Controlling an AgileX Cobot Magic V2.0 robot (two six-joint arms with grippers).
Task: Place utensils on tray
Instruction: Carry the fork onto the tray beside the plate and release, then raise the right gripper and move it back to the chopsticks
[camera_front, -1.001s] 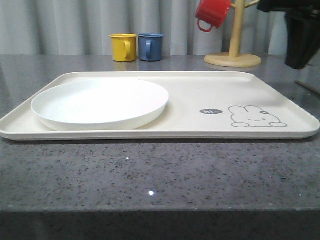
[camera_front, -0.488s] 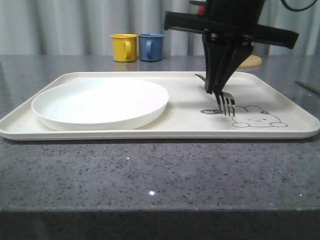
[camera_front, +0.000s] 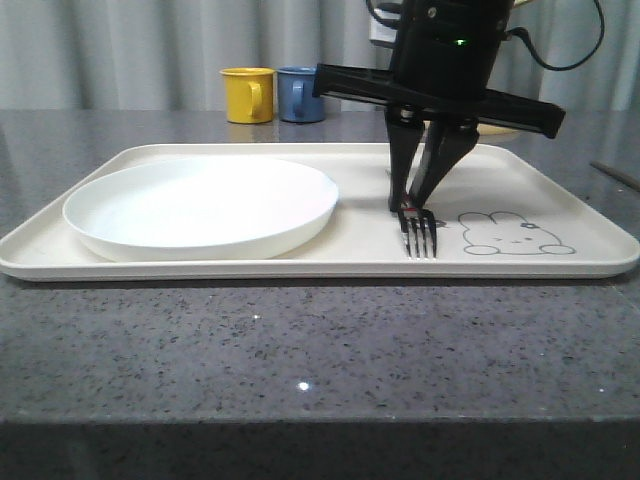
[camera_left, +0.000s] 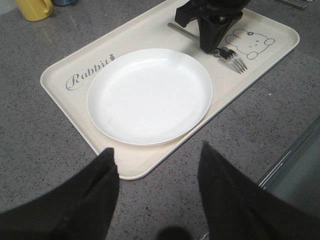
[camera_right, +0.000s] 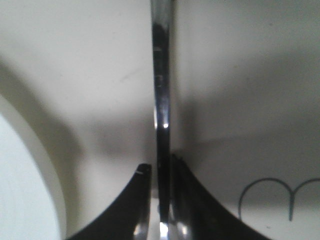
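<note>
The cream tray (camera_front: 300, 268) lies across the table with the white plate (camera_front: 200, 205) on its left half. My right gripper (camera_front: 412, 200) stands over the tray's right half, just left of the rabbit drawing (camera_front: 515, 232), open around the silver fork (camera_front: 420, 235). The fork's tines point at the tray's front rim, low on the tray floor. In the right wrist view the fork handle (camera_right: 162, 75) runs straight out from between the fingers of the right gripper (camera_right: 161, 170). My left gripper (camera_left: 157, 160) hangs open above the bare table by the tray's (camera_left: 140, 167) near corner, with nothing in it.
A yellow mug (camera_front: 247, 94) and a blue mug (camera_front: 301, 93) stand behind the tray. A thin metal piece (camera_front: 615, 175) lies on the table at the far right. Dark speckled counter runs in front of the tray to the table edge.
My right arm came in from the upper right with the fork, then moved left and down, bringing the tines to the tray floor beside the rabbit drawing. The plate and tray stayed put.
</note>
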